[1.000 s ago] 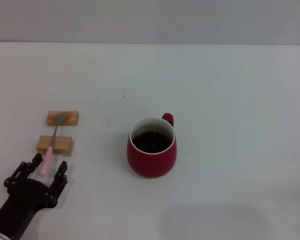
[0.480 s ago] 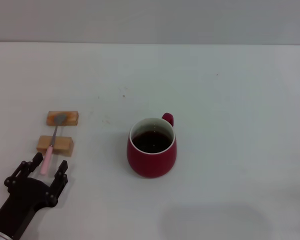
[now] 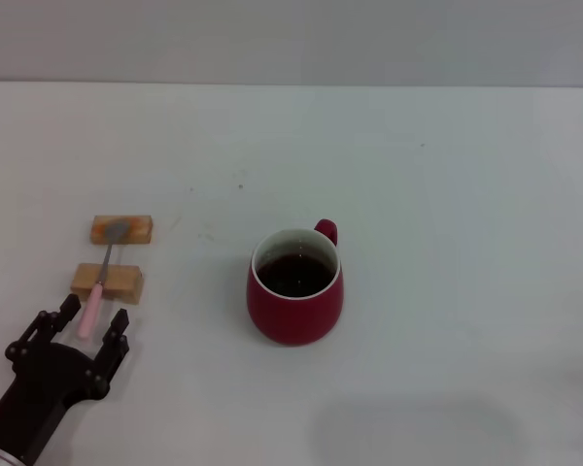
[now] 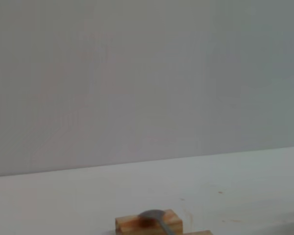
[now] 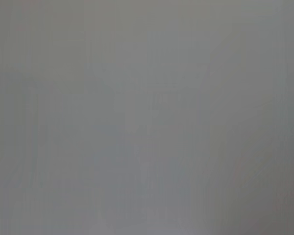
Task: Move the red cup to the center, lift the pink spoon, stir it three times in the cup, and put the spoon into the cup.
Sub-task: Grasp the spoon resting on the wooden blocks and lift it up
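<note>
Near the table's front-left corner, the wide-open, empty left gripper is being held still by the pink spoon; grasping is being delayed.

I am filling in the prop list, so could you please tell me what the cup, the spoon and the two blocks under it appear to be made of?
Rounded dark-red cup: likely glazed ceramic, glossy, white inside.
Slim pink-handled spoon: dull grey bowl and neck, probably metal; handle perhaps plastic.
Two small tan blocks: seemingly bare wood, matt, with a visible seam line in the left wrist view.

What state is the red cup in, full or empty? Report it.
Holding liquid, not empty: the red cup stands upright on the table with dark brown liquid inside, its surface sitting below the white rim. The pink spoon is not in it.
</note>
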Robot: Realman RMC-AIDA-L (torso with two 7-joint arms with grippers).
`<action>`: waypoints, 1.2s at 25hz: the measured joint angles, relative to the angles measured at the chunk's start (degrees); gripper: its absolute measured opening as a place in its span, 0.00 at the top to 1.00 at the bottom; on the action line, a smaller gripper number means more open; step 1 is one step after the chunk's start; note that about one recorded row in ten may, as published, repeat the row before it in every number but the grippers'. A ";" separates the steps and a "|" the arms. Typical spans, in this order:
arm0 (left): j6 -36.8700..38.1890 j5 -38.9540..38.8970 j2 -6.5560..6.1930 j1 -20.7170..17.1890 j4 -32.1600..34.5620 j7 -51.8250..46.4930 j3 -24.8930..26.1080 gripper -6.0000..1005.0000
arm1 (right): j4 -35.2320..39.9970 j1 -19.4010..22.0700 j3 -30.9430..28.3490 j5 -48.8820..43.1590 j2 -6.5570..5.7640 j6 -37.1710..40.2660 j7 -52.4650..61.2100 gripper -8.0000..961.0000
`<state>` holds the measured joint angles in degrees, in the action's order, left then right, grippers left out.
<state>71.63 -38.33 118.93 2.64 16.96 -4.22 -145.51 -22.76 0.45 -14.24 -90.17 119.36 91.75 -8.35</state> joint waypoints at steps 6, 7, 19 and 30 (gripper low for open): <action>0.00 0.00 -0.02 0.00 -0.17 -0.01 0.06 0.41 | 0.00 -0.02 0.06 0.00 0.00 0.00 0.00 0.99; -0.01 0.01 -0.02 0.00 -0.20 -0.01 0.06 0.41 | 0.00 -0.02 0.06 0.00 0.00 0.00 0.00 0.99; -0.60 0.01 -0.02 -0.12 -0.16 -0.06 0.06 0.43 | 0.00 -0.08 0.57 0.00 0.00 -0.04 0.00 0.99; -0.15 0.09 -0.02 0.06 -0.18 0.61 0.13 0.64 | 0.09 0.09 0.62 0.00 0.00 -0.09 0.00 0.99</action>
<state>71.48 -38.23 118.91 2.70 16.78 -3.60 -145.38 -22.67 0.54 -13.62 -90.17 119.36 91.66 -8.35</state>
